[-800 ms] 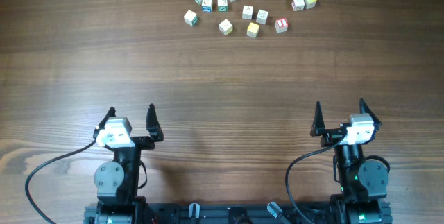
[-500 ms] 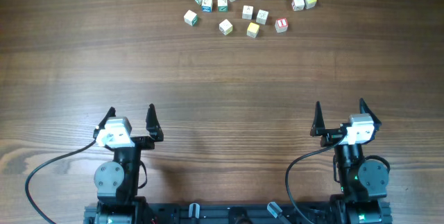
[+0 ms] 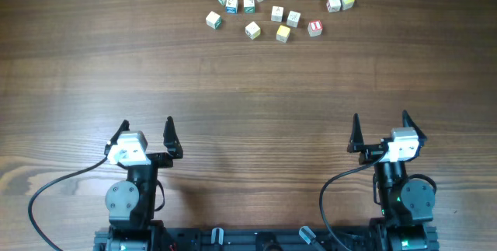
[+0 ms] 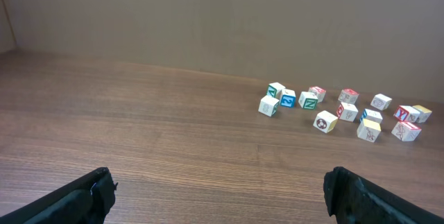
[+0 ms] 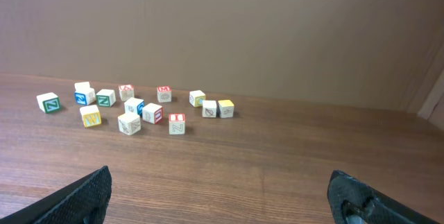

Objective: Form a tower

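Brown wood-grain table (image 3: 248, 88), loose letter cubes (image 3: 252, 29) scattered near its far edge, plain tan wall (image 4: 208, 23), possibly cardboard

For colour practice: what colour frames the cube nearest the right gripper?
Red; letter cube clearest in right wrist view.

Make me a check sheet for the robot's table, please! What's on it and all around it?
Surface: brown wooden table, bare in the middle.
Job's things: small letter blocks scattered in a loose bunch at the far side; none looks stacked, so no tower yet.
Clutter: nothing seen.
Tools: left tool and right tool both open, holding nothing, at the near side, well away from the blocks.
Cables: left cable and right cable, both black, each looping beside its arm over the table.
Surroundings: plain brown wall behind the table.
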